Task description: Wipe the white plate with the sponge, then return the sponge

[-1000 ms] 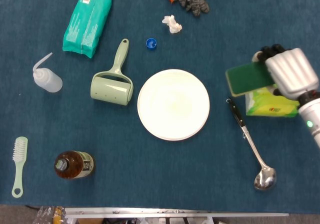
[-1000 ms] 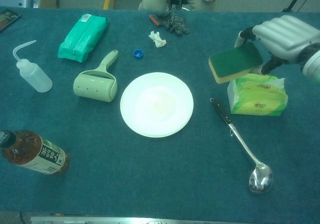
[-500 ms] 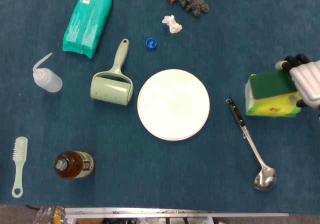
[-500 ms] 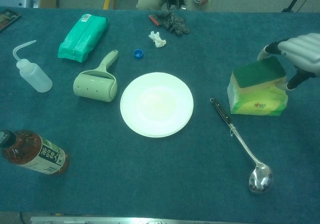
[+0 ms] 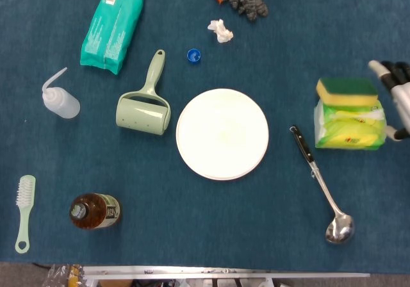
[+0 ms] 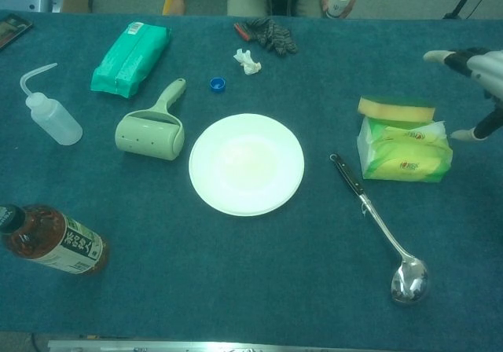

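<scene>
Head cam: top-down; chest cam: lower, oblique; both share table (image 5: 192,236).

The sponge (image 5: 347,91) lies on the tissue pack (image 5: 350,126), right of the plate (image 5: 222,134) and ladle (image 5: 322,187).

Even, bright overhead light is falling on the blue table (image 5: 307,236) in both views.
Shadows are staying faint and short; the white plate (image 5: 222,134) is glowing slightly overexposed, the ladle (image 6: 410,280) bowl is glinting, and the chest view is looking softer, with a greenish cast.
</scene>
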